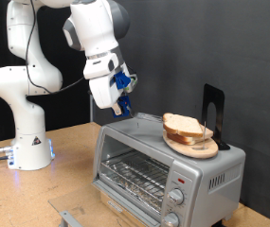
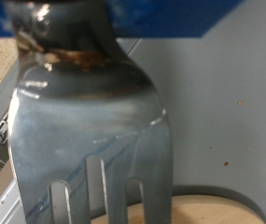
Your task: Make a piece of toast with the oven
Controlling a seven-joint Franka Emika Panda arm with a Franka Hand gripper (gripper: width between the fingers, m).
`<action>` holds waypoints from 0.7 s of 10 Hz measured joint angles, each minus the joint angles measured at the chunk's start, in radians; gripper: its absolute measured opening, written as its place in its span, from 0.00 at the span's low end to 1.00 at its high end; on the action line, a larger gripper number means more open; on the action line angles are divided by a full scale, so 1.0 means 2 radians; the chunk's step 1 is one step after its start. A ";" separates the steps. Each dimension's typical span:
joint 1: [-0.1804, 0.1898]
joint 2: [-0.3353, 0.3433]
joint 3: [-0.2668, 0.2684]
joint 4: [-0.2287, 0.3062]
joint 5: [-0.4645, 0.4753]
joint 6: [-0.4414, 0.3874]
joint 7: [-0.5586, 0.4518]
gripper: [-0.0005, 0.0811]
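Exterior view: The white arm (image 1: 40, 66) stands on its base at the exterior view's left. The gripper (image 1: 122, 106) hangs just above the top of the oven (image 1: 163, 161), near that top's left end. A blue part sits at the fingers; how far the fingers are open cannot be told here. The oven is a silver box with its glass door folded down open, a wire rack (image 1: 135, 173) visible through the open front, and round knobs (image 1: 176, 199) at the exterior view's right of the door. A round wooden plate (image 1: 193, 145) rests on the oven top towards the right end. The piece of toast (image 1: 184, 125) lies on this plate, stacked with similar slices.

Wrist view: A metal fork (image 2: 86, 121) fills most of the frame, tines pointing away from the camera, held at the gripper. The finger gap is hidden. The grey oven top lies beyond, with the plate rim at the frame edge.
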 joint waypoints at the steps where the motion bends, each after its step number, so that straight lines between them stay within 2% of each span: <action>1: 0.000 -0.002 -0.001 0.001 0.001 0.000 0.000 0.50; 7: -0.001 0.016 0.000 0.021 -0.010 0.000 0.023 0.50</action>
